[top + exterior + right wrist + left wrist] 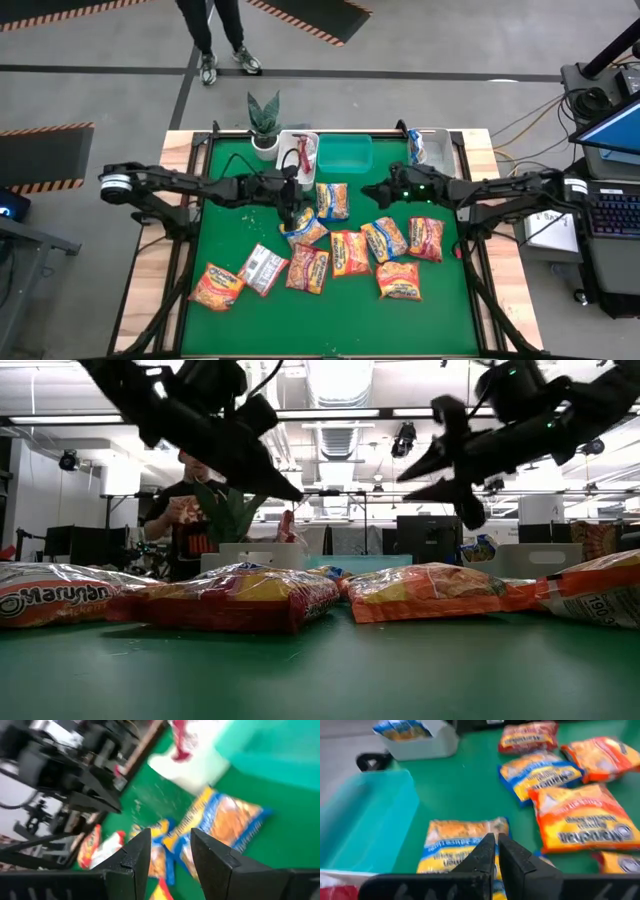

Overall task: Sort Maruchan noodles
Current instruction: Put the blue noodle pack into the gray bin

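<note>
Left gripper (291, 213), jaws closed and empty, hovers over a blue-edged packet (331, 199). Right gripper (372, 195), jaws open, hangs beside that packet.

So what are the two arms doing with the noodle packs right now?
Left gripper shut, empty, above blue-edged packet. Right gripper open, empty. Noodle packets loose on mat.

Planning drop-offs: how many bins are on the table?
3, along the far edge: white bin at the left, teal bin in the middle, grey bin at the right. None seems hidden.
</note>
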{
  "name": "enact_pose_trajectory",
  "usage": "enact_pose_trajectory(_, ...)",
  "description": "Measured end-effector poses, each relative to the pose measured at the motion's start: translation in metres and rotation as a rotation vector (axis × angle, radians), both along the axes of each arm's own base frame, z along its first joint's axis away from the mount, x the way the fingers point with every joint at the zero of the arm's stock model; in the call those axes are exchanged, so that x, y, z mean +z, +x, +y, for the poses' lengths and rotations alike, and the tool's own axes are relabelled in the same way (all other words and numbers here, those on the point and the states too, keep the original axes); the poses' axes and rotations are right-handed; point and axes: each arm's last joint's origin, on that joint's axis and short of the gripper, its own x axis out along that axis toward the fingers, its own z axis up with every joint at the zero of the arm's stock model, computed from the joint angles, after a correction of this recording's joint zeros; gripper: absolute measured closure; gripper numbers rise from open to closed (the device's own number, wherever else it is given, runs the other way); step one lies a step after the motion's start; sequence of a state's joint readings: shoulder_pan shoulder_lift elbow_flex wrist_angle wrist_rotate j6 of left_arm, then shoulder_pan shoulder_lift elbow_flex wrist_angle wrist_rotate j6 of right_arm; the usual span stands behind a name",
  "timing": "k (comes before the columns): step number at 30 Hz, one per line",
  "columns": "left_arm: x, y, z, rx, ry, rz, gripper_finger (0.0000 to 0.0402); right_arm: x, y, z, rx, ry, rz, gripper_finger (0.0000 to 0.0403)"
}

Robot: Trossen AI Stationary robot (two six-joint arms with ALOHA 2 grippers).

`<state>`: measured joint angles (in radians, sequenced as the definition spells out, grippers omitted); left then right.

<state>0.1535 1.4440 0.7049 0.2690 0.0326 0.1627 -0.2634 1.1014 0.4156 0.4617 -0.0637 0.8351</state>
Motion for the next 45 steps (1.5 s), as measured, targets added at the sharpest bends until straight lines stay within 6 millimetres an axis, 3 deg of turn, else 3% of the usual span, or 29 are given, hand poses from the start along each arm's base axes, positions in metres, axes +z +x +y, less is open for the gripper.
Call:
enact_pose_trajectory(6, -0.026, 0.014, 0.002, 0.012, -0.008, 0.013, 0.0401, -0.007, 0.017, -0.005, 0.003, 0.089, 0.183, 0.0275)
enact_pose_trajectory(15, -0.056, 0.033, 0.006, 0.03, -0.021, 0.106, 0.0401, -0.004, 0.047, -0.028, 0.023, 0.025, 0.432, 0.0268)
enact_pose_trajectory(24, -0.078, 0.037, 0.006, 0.042, -0.035, 0.17, 0.0402, -0.024, 0.073, -0.047, 0.025, 0.038, 0.533, 0.0187)
enact_pose_trajectory(36, -0.09, 0.035, 0.006, 0.051, -0.051, 0.232, 0.0401, -0.05, 0.089, -0.056, 0.045, 0.069, 0.511, 0.007)
enact_pose_trajectory(45, -0.091, 0.034, 0.006, 0.048, -0.053, 0.237, 0.0401, -0.07, 0.106, -0.06, 0.093, 0.05, 0.393, 0.0051)
